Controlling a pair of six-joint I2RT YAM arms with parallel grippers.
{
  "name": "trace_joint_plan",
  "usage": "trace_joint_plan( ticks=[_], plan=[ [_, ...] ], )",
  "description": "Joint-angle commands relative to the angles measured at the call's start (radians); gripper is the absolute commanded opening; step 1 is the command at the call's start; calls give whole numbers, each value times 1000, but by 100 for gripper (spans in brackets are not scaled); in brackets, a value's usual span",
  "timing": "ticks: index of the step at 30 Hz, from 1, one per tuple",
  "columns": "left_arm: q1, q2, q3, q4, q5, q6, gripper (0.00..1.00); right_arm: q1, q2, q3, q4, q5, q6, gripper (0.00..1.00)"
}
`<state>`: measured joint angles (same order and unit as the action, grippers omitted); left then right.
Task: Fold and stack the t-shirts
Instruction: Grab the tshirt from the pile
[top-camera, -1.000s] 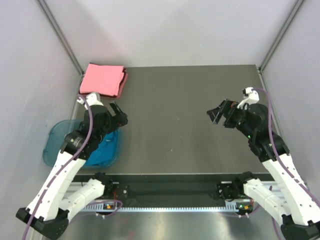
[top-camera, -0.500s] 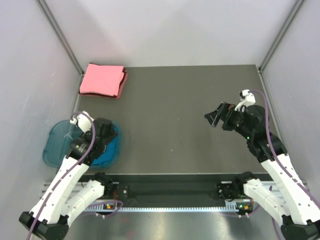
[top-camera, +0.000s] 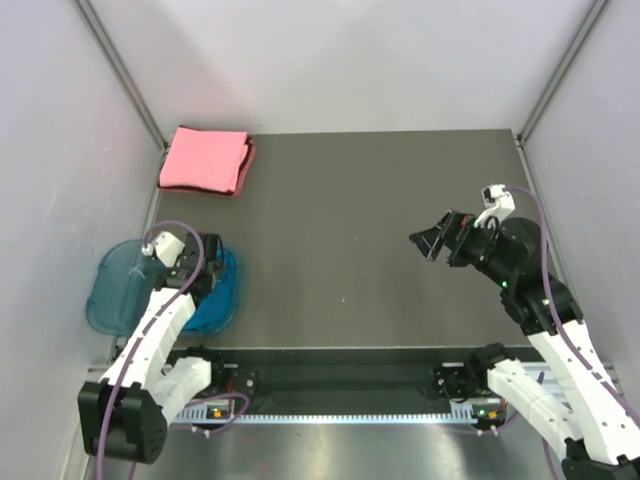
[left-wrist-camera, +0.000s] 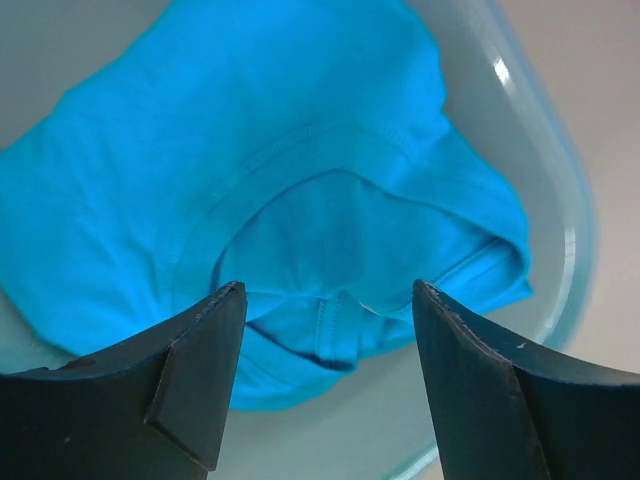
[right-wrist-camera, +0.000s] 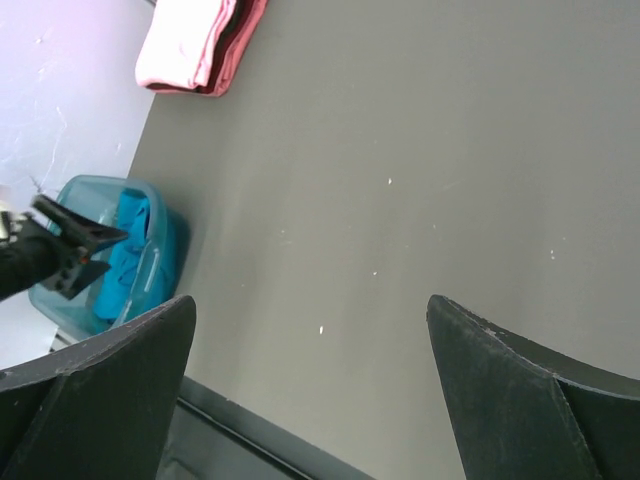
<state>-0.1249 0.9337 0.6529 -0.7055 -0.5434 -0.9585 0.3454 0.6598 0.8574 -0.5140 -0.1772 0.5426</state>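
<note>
The teal-blue t-shirt (left-wrist-camera: 300, 190) lies crumpled inside the translucent blue tub (top-camera: 108, 290), which sits at the table's left edge near the front, close to the left wall. In the left wrist view the shirt's neckline seam curves between the two fingers. The left gripper (left-wrist-camera: 325, 295) hangs directly over this cloth with its jaws spread wide and nothing clamped between them; whether the fingertips touch the fabric cannot be told. The tub's pale rim (left-wrist-camera: 575, 250) runs close by on the right of that view, leaving little room on that side. The salmon-pink t-shirt (top-camera: 205, 160) lies folded in a neat rectangle at the far-left corner of the dark table (top-camera: 360, 200), well apart from the tub. The right gripper (top-camera: 432, 240) is held over the right half of the table, its jaws also wide apart and empty, pointing toward the middle. Between the two arms the table surface is broad and bare, bounded by the pale walls on both sides and at the back.
</note>
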Motion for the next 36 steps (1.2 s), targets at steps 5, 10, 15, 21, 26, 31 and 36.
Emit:
trace_joint_plan(
  ticks=[5,10,15,21,26,31,36],
  plan=[
    [28,8,-32,193,-6,67,70,-3,-65,42,-34,-19,45,100],
    [37,-22,-50,369,71,130,0,-3,-135,55,-92,-18,103,100],
    [42,-2,33,166,37,29,0,-3,-256,61,-130,4,149,100],
    [48,-21,-48,242,75,58,56,-3,-348,65,-170,19,166,100],
    [74,109,-85,287,129,47,79,-3,-355,78,-213,24,158,100],
    [77,139,-69,264,128,35,0,-3,-342,123,-241,25,163,100],
    [77,-16,219,158,101,116,0,-3,-344,178,-267,70,161,100]
  ],
)
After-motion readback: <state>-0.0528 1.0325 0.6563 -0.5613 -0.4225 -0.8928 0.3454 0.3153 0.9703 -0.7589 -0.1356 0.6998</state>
